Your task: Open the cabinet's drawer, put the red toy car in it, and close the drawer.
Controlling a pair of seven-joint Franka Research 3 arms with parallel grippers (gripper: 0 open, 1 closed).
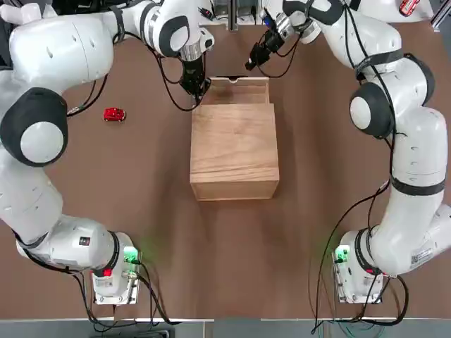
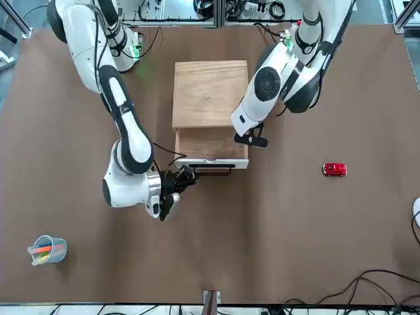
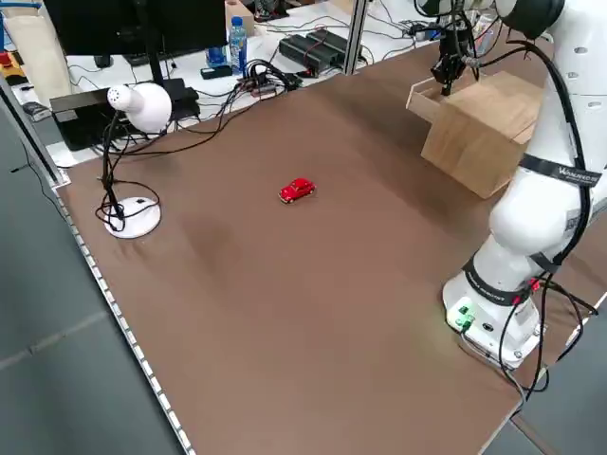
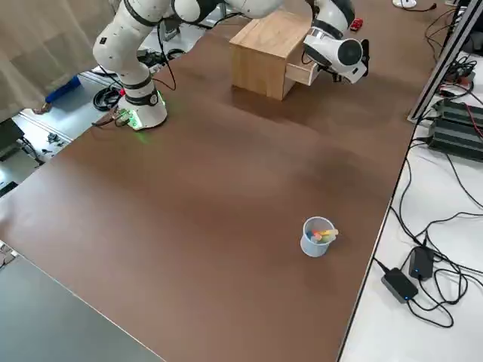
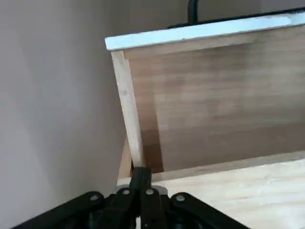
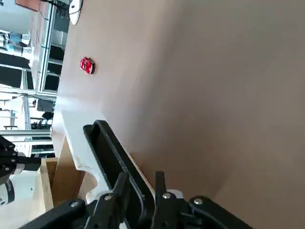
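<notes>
The right gripper (image 2: 176,187) had its two fingers (image 6: 159,183) clamped on the dark handle (image 6: 112,155) of the drawer (image 1: 237,90), one finger to either side of the bar, at the handle's end on that arm's side. The gripper slanted down, about midway between level and upright, against the drawer's pale front edge (image 5: 200,32).

The left gripper (image 1: 194,86) had its fingers pressed together with nothing between them. It pointed down at the corner where the drawer's side wall (image 5: 128,107) met the cabinet (image 1: 234,151), on the left arm's side, with its tips just above the wall's top edge; contact could not be confirmed.

The drawer stood pulled partway out of the cabinet's far face, its inside bare wood (image 5: 214,105). The cabinet sat at the middle of the brown table (image 1: 232,260), between the two arms.

The red toy car (image 1: 114,114) rested on the table on its wheels, well apart from the cabinet, out on the left arm's side and clear of both grippers. It also appeared in the front view (image 2: 334,169), the left side view (image 3: 297,190) and, far off, in the right wrist view (image 6: 87,65).

A small cup of coloured items (image 2: 47,250) stood well apart on the right arm's side, near the far edge. A white lamp (image 3: 133,161) stood at the table's left edge.
</notes>
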